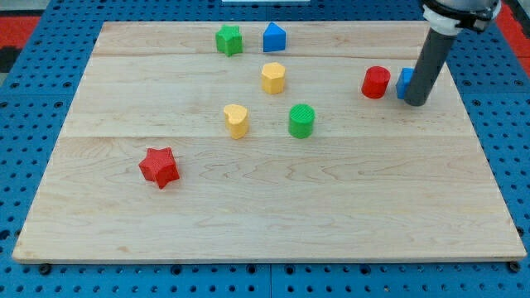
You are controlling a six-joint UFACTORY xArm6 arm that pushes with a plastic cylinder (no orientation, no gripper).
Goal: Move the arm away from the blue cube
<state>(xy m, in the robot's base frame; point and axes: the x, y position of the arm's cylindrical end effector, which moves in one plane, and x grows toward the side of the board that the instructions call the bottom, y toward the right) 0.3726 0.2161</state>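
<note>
The small blue plastic cube (404, 83) is seen near the view's right edge of the pale wooden board (265, 207), in its upper part, largely hidden behind the dark rod. Only a narrow blue strip is shown, so neither a long axis nor a facing direction can be made out. My tip (416, 103) is set on the board right against the cube's right side, touching it or just beside it; which cannot be told. No claw is carried by the arm, only the straight rod, so nothing is spread or pinched. Just beside the cube, toward the view's left, a red plastic cylinder (375, 82) is stood upright. Well apart, toward the middle, a green cylinder (301, 121), a yellow heart-shaped block (236, 120) and a yellow block of rounded many-sided shape (273, 77) are placed. Near the view's top, a blue house-shaped block (274, 37) and a green star-shaped block (229, 40) are set side by side. A red star-shaped block (159, 167) is found at the lower left.
</note>
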